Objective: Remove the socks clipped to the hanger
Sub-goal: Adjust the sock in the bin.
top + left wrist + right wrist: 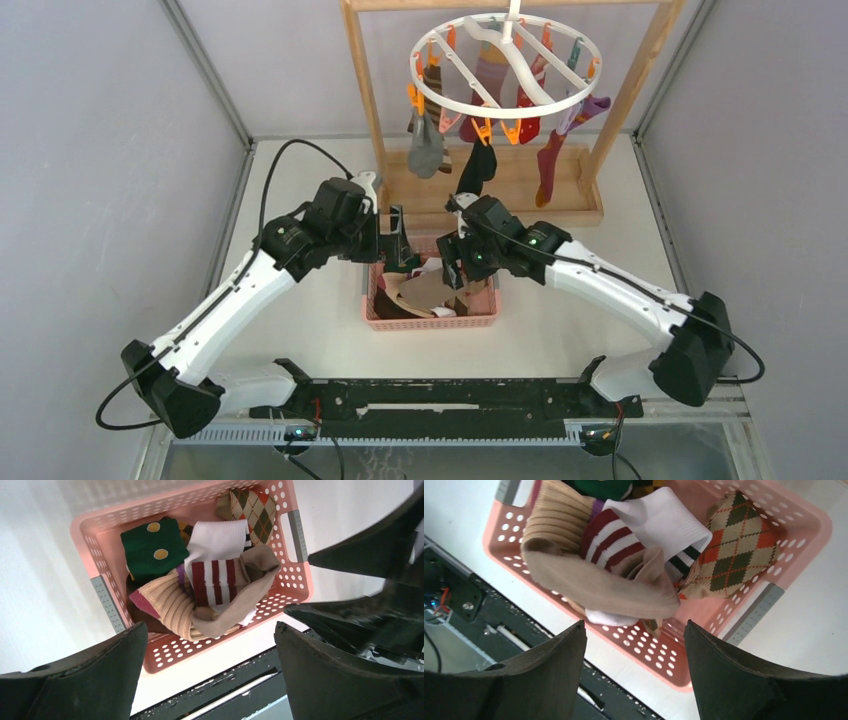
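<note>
The round white hanger (505, 62) hangs at the back with orange and teal clips. Several socks still hang from it: a grey one (426, 150), a black one (479, 166), a dark red one (549, 165), a purple one (588, 108). My left gripper (398, 245) is open and empty above the pink basket's far left side. My right gripper (452, 268) is open and empty above the basket's right side. The wrist views show loose socks in the basket: tan (599, 587), red-striped (215, 581), white (217, 540), argyle (734, 545), green with yellow dots (152, 547).
The pink perforated basket (480, 318) sits between the arms, also in the left wrist view (200, 650) and the right wrist view (659, 655). A wooden frame rack (520, 205) holds the hanger at the back. A black rail (440, 400) runs along the near edge.
</note>
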Controlling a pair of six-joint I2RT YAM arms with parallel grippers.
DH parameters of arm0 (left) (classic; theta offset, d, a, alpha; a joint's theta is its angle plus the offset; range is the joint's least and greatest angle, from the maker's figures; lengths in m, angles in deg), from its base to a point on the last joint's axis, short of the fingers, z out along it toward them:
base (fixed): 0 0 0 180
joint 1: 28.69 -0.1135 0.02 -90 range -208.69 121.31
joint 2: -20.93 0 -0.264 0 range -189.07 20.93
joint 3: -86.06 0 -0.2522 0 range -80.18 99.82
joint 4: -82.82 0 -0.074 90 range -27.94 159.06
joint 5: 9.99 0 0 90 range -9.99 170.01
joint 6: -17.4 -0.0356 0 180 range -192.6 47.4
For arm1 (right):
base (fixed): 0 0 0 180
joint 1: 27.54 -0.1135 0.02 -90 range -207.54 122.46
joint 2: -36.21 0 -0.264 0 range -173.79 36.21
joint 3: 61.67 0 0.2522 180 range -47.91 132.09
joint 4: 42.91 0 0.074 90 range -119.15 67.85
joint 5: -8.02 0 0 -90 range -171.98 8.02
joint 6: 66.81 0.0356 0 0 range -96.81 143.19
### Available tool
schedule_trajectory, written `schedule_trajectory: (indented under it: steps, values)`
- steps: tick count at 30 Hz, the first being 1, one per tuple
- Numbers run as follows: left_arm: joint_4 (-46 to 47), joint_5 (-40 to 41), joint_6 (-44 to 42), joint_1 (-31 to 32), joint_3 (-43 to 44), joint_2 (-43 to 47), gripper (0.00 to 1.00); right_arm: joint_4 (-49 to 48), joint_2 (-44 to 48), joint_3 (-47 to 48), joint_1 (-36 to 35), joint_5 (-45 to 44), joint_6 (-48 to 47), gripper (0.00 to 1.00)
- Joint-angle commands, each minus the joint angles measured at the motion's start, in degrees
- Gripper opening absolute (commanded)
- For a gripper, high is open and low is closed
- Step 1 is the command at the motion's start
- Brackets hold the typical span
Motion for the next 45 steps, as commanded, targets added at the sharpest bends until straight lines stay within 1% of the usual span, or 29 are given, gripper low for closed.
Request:
schedule_trajectory:
  steps: [1, 7, 14, 18, 22, 25, 30, 34, 35, 36, 42, 45]
  values:
    - [-0.68, 1.34, 1.16, -0.32, -1.15, 2.25, 1.0, -3.56, -4.06, 2.28, -0.88, -1.33, -3.61, 0.78]
    - [-0.86, 1.3, 1.47, -0.3, -1.41, 2.77, 1.0, -4.09, -14.48, 4.75, -1.38, -1.94, -4.57, 0.78]
    - [-0.95, 1.33, 1.62, -0.31, -1.46, 3.12, 1.0, -5.33, -24.18, 5.09, -1.56, -0.74, -3.77, 0.77]
    - [-0.96, 1.34, 1.68, -0.3, -1.54, 3.3, 1.0, -5.03, -28.11, 5.1, -1.63, -0.04, -3.4, 0.77]
    - [-0.83, 1.34, 1.6, -0.31, -2.04, 3.08, 1.0, -5.28, -29.09, 5.14, -1.45, 0.19, -3.8, 0.77]
    - [-0.34, 1.34, 1.23, -0.39, -1.88, 2.47, 1.0, -5.41, -27.53, 5.18, -0.79, 1.26, -4.45, 0.77]
    - [-0.13, 3.67, 0.79, -0.39, -0.44, 2.43, 1.0, -3.93, -19.51, 6.86, 0.26, 1.78, -5.08, 0.81]
    - [0.75, 4.76, 0.68, -0.4, -0.14, 3.81, 1.0, -2.69, -11.68, 8.92, 0.36, 0.86, -5.59, 0.9]
    - [0.87, 5.06, 0.69, -0.42, -0.05, 4.16, 1.0, -2.33, -10.17, 9.47, 0.47, 0.66, -5.53, 0.98]
    - [0.97, 5.44, 0.63, -0.42, 0.12, 4.51, 1.0, -1.83, -8.77, 9.87, 0.67, 0.41, -5.39, 0.99]
    - [3.35, 8.42, 0.65, -1.49, -0.99, 7.39, 1.0, -1.65, -0.86, 8.9, 4.41, -1.65, -3.43, 1.0]
    - [6.15, 5.35, 1.08, -5.03, -3.8, 8.72, 1.0, -4.04, 4.08, 5.62, 9.02, -1.8, -3.8, 1.0]
